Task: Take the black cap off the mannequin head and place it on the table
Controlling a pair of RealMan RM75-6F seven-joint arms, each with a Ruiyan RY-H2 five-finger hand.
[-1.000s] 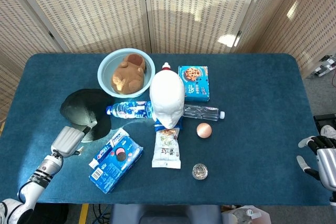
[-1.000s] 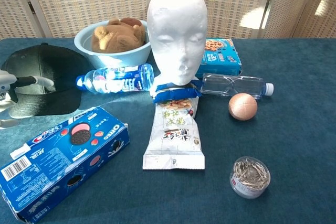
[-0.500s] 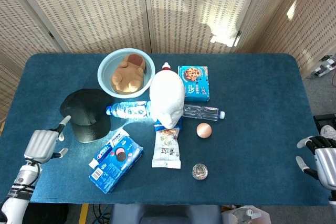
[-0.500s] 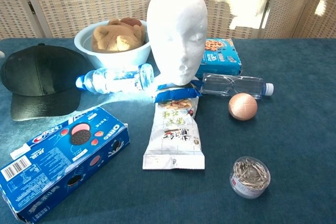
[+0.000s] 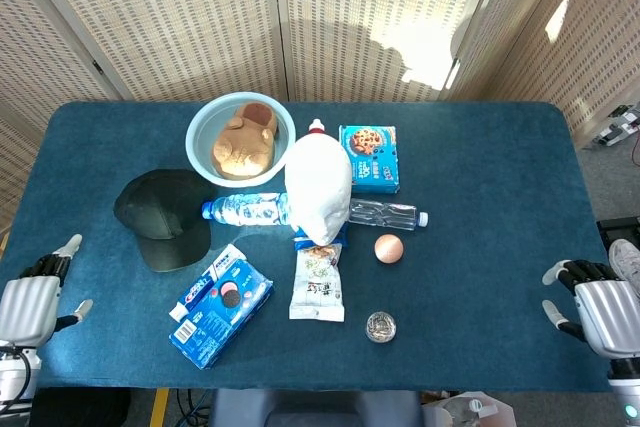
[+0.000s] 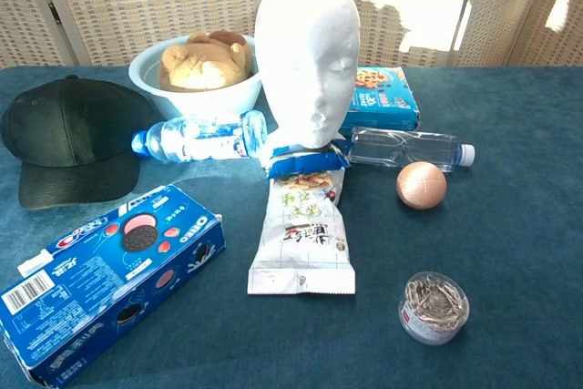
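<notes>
Cut off: my left hand (image 5: 28, 302) sits at the frame's lower left corner, my right hand (image 5: 598, 309) at the lower right; the chest view shows neither.
Left hand: fingers spread, holding nothing, over the table's (image 5: 480, 197) near left corner.
Right hand: fingers apart, empty, over the table's near right part.
Hard to read: the print on the snack bag (image 6: 301, 234); the bottle (image 6: 200, 140) label washes out in sun glare.
Partly hidden: the clear bottle (image 6: 407, 148) tucks behind the head (image 6: 307, 59); the bowl's (image 6: 196, 91) right rim too.
Cap (image 6: 67, 138): off the head, lying flat on the table left of it, brim toward me, just beside the bottle's cap end.
Head: bare, upright, mid-table.
Near the head: cookie box (image 6: 109, 274) front left, ball (image 6: 421, 185) and clip jar (image 6: 434, 307) front right, blue box (image 6: 386, 97) behind right, plush toy (image 6: 200, 63) in the bowl.
Surface: dark teal cloth, sun patches.
Room: perforated folding screens (image 5: 200, 17) behind the table.
</notes>
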